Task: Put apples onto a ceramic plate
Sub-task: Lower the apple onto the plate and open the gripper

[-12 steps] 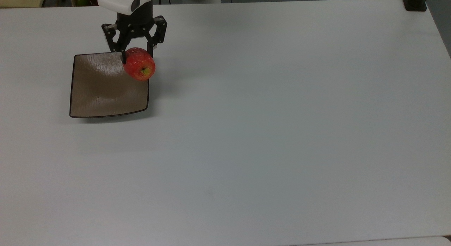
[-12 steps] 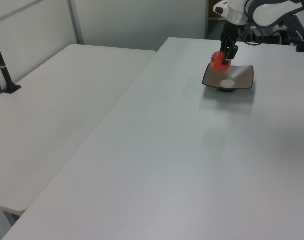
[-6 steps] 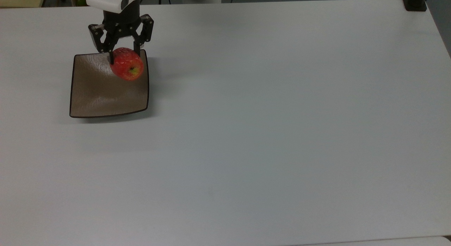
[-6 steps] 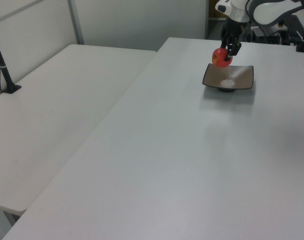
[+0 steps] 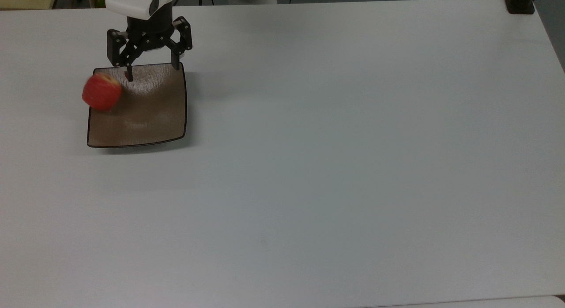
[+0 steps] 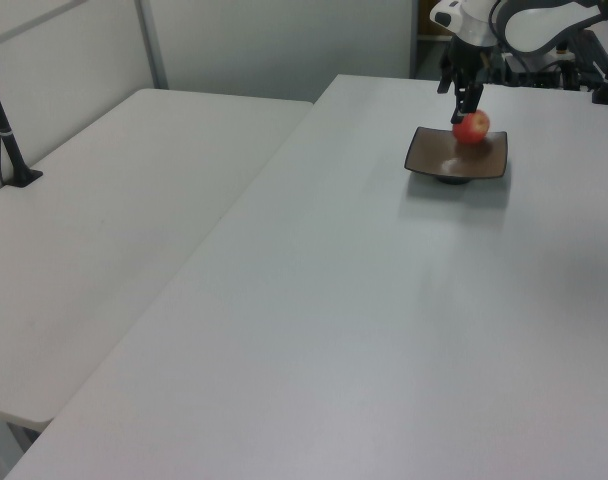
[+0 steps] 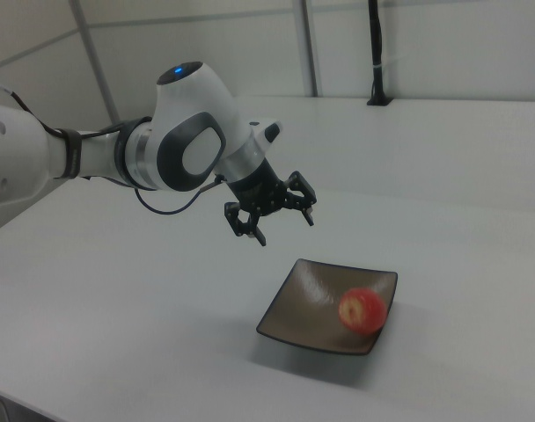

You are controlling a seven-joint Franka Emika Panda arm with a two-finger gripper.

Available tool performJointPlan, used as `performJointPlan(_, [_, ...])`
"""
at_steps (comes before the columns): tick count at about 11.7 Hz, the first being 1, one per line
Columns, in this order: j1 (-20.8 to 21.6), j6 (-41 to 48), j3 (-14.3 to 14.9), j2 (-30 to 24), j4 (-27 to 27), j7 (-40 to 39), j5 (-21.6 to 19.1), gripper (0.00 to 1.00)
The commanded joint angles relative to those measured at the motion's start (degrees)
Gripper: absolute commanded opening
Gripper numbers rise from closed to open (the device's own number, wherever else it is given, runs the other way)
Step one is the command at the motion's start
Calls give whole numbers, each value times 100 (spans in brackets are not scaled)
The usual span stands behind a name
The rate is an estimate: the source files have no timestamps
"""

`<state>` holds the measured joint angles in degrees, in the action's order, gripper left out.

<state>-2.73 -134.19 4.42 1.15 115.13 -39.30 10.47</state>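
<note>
**Apple let go, not yet at rest on the plate**

The gripper [image 5: 152, 69] hangs above the far edge of the ceramic plate [image 5: 150, 118] with its fingers [image 5: 177, 61] spread apart and nothing between them. The apple [image 5: 102, 92] is free and smeared with motion. So the release is done; what is left, as I judge it, is for the apple to settle inside the plate and for the arm to draw clear. Whether it will stay there is open.

The views differ on where the apple sits relative to the plate. In the top view it overlaps the plate's left rim near the far corner, partly over the white bench [image 5: 335, 167], which reads as if it might roll off. The right view places the apple [image 7: 362, 310] inside the plate [image 7: 311, 308], near the edge on the right view's right, with the gripper [image 7: 272, 211] well above and beside it. The left view shows the apple [image 6: 471, 127] at the plate's [image 6: 446, 160] far side, just below the gripper [image 6: 462, 92], but not whether it touches the surface.
</note>
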Motion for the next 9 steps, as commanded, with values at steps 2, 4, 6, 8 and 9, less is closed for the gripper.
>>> performJointPlan(2, [44, -81, 41, 8, 10, -87, 87, 100])
performJointPlan(4, [44, -81, 41, 8, 10, -87, 87, 100])
performJointPlan(6, [44, -28, 41, -62, -8, -17, 0, 100])
performJointPlan(8, [114, 775, 15, -115, -321, 516, -272, 100])
performJointPlan(9, [158, 1355, -11, -115, -620, 885, -543, 100])
